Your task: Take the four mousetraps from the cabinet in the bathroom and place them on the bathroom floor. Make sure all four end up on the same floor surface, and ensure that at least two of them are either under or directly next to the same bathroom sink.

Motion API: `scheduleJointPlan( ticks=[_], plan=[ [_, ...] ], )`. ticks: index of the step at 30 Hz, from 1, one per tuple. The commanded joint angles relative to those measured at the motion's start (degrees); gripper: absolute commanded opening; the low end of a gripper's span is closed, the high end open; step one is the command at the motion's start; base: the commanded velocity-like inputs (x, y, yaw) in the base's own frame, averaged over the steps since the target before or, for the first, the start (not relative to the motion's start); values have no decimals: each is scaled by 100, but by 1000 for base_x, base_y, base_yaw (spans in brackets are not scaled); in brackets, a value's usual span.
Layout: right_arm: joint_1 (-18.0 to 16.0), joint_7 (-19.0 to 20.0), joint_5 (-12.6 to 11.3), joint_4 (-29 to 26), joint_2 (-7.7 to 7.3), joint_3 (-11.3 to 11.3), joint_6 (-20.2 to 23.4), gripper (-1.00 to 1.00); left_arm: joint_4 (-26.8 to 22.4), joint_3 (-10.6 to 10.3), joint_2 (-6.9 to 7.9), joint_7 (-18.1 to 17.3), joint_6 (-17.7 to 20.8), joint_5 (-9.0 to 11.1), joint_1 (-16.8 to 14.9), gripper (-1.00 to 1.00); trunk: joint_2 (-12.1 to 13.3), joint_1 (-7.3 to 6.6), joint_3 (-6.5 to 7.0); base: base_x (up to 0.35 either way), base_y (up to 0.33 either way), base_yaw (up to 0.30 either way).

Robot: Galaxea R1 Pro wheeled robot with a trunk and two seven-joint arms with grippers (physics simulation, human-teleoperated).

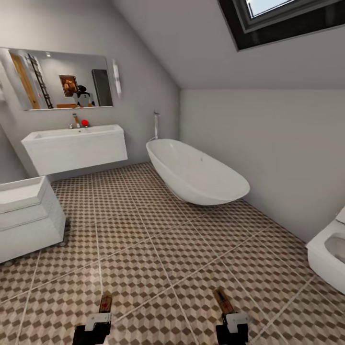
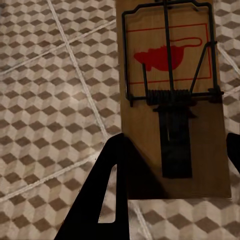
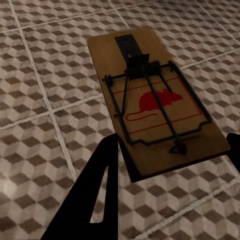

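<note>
Both grippers sit at the near edge of the head view, each clenched on one mousetrap held above the floor [image 1: 158, 258]. Left gripper [image 1: 98, 321] carries the left trap [image 1: 105, 303]; in its wrist view the board [image 2: 172, 100] lies between the dark fingers [image 2: 107, 185], wire bar and red mouse print facing up. Right gripper [image 1: 233, 322] carries the right trap [image 1: 222, 299]; its wrist view shows that board [image 3: 155, 102] gripped at one end, tilted slightly, over patterned tile.

Landmark: the sink [image 1: 76, 147], wall-hung on the far wall under a mirror [image 1: 62, 80], tap and red ball on its rim. Both traps are well apart from the sink, near the camera. A white drawer unit [image 1: 26, 215] stands nearer than the sink and to its left. A bathtub [image 1: 196, 172] lies to the sink's right; a toilet [image 1: 330, 254] is farther right again and nearer.

Step in hand, as judged: carrying two traps toward the sink. Neither is set down.

Next move calls for driving forward over open tile to the sink, then lowering both arms to lay the boards flat under or directly beside the basin. Cabinet and remaining traps not assessed.
</note>
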Motion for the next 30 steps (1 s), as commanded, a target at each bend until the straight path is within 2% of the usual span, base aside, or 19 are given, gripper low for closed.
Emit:
scheduleJointPlan(
  ticks=[1, 30],
  plan=[
    [-4, -51, 18, 5, -3, 30, -6, -100, 10, -33, -4, 49, -15, -33, -4, -100, -2, 2, -5, 198, 0, 259],
    [-4, -51, 18, 56, -3, 30, -8, -100, 10, -33, -4, 57, -15, -33, -4, -100, -2, 2, -5, 195, -2, 258]
  ],
)
